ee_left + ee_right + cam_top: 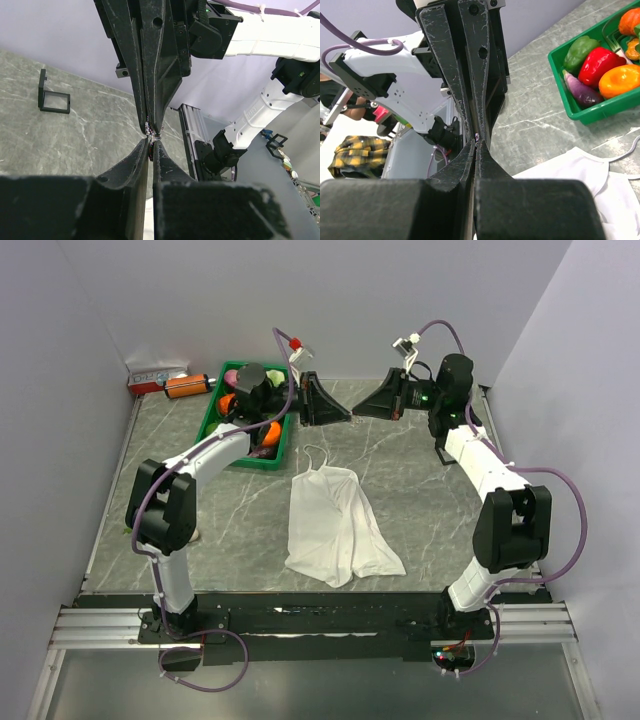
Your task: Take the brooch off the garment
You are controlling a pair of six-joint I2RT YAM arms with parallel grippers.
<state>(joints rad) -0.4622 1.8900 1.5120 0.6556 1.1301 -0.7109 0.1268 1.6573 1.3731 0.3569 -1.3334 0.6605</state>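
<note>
- Right gripper (475, 145) first: jaws pressed tight together, and the brooch (153, 133), a tiny glinting speck, sits right at their tips.
- Left gripper (151, 146) meets it nose to nose. Its jaws are narrow, with only a thin slit between them, right at the brooch. I can't tell whether its pads actually bear on it.
- From above, the two meet in mid-air, the left coming from 9 o'clock and the right from 3 o'clock.
- The white top (330, 525) lies flat on the table (420, 490) at 6 o'clock of that meeting point, well apart from it. So the brooch is already off the cloth.
- A green tray (215, 420) of vegetables sits at 10 o'clock of the top.
- My read is that this is a hand-to-hand pass of the freed brooch, late in the job.
- Next move calls for one firm grip before the other lets go. The brooch is so small that it could easily drop.
</note>
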